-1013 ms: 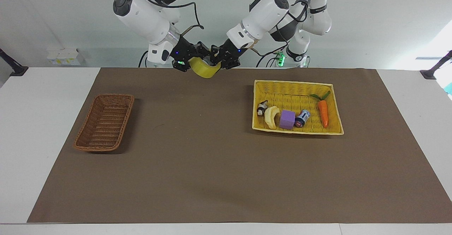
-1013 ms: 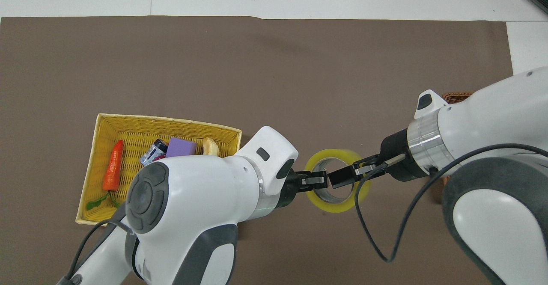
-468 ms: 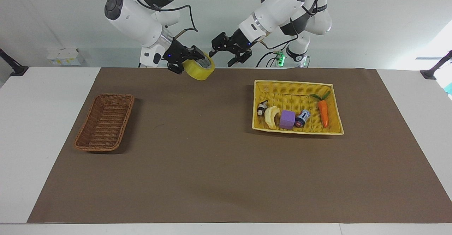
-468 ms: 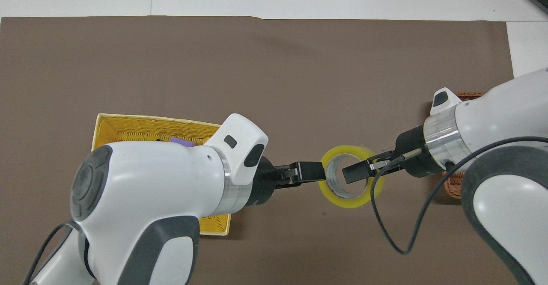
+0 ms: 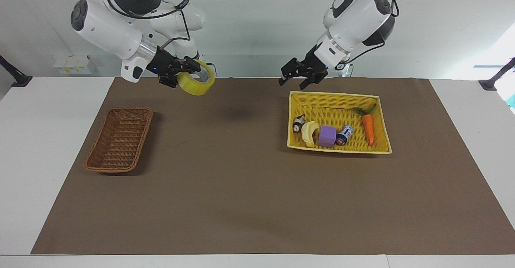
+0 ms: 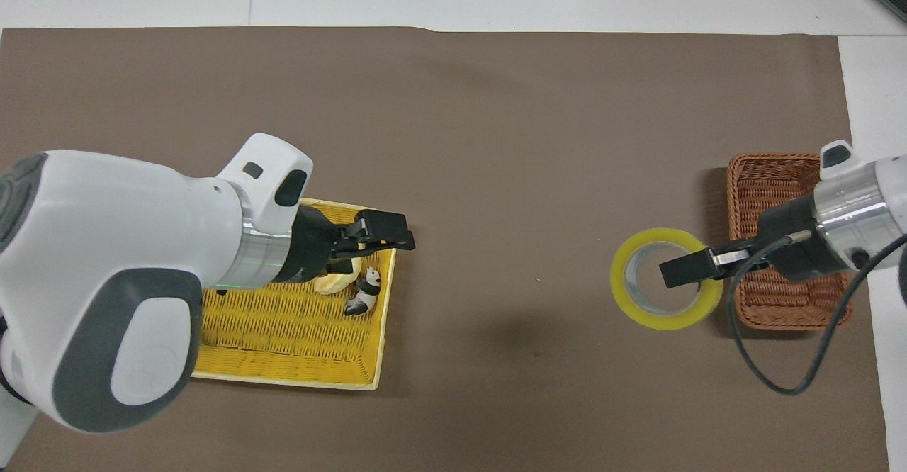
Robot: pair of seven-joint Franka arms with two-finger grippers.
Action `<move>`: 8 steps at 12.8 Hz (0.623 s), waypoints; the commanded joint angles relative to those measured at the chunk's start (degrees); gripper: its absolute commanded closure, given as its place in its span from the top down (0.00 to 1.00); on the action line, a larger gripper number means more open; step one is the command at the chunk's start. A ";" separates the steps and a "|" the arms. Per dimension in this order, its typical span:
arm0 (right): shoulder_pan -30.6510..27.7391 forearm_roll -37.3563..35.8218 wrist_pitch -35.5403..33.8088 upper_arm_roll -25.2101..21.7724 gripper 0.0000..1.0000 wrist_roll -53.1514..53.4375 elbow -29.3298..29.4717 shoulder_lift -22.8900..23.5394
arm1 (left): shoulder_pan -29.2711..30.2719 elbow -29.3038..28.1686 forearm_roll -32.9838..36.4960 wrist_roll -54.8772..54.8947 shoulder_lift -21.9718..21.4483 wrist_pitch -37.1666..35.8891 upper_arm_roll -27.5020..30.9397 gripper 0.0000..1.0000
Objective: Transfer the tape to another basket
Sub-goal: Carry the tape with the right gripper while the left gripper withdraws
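Right end effector point(image 5: 186, 71) carries the tape point(image 5: 196, 83)!
It grips the roll aloft over the tabletop point(image 5: 241, 187), short of the basket point(image 5: 119, 140); left end effector point(image 5: 299, 76), released, hovers at the yellow basket point(image 5: 338, 95).

Bright, even light from above; soft shadows beside both baskets on the brown mat point(image 5: 241, 187); sharp focus throughout.
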 commanded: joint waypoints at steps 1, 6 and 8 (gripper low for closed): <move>-4.81 0.22 -0.44 0.50 0.00 -1.16 -0.58 -0.75 | 5.95 1.56 1.69 0.69 0.32 -1.62 -0.54 1.00; -11.84 -10.59 7.38 0.50 0.00 -4.49 -0.85 1.17 | 15.35 3.13 9.31 14.20 0.41 -4.95 -0.54 1.00; -17.54 -10.51 9.74 0.59 0.00 -13.05 -0.67 7.04 | 19.05 3.31 12.92 23.49 0.59 -5.23 -0.54 1.00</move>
